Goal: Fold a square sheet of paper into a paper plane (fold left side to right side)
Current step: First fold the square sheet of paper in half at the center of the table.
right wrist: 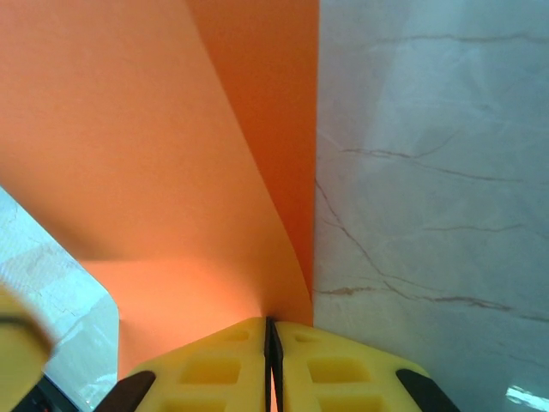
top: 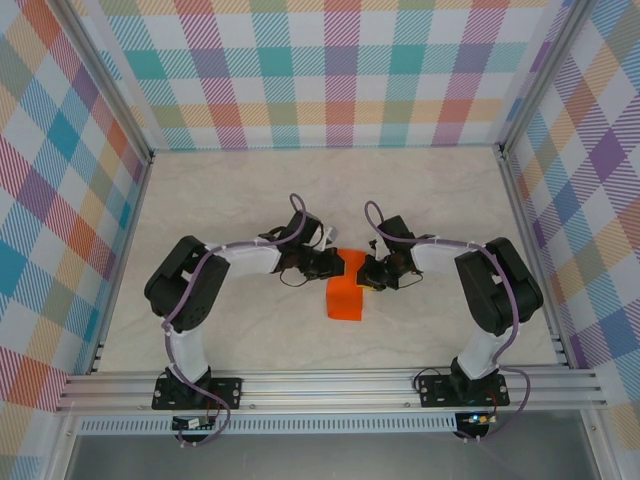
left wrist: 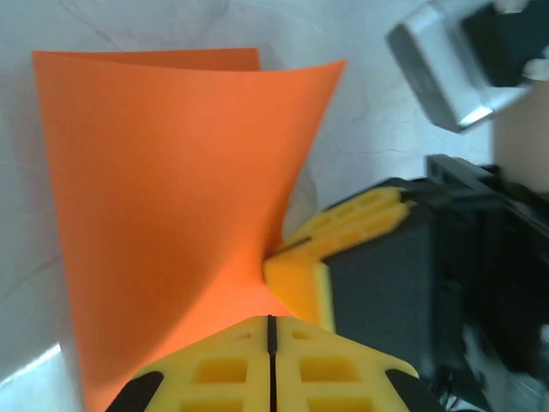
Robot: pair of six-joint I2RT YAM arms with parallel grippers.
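Paper (top: 346,296): bright orange, unmarked, half-folded, upper layer bowed, not flat

Orange paper (top: 346,295) between the two jaws

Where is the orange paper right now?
In the top view, the thin bright orange square sheet of paper lies near the middle of the pale table, with the left gripper and the right gripper near its middle.
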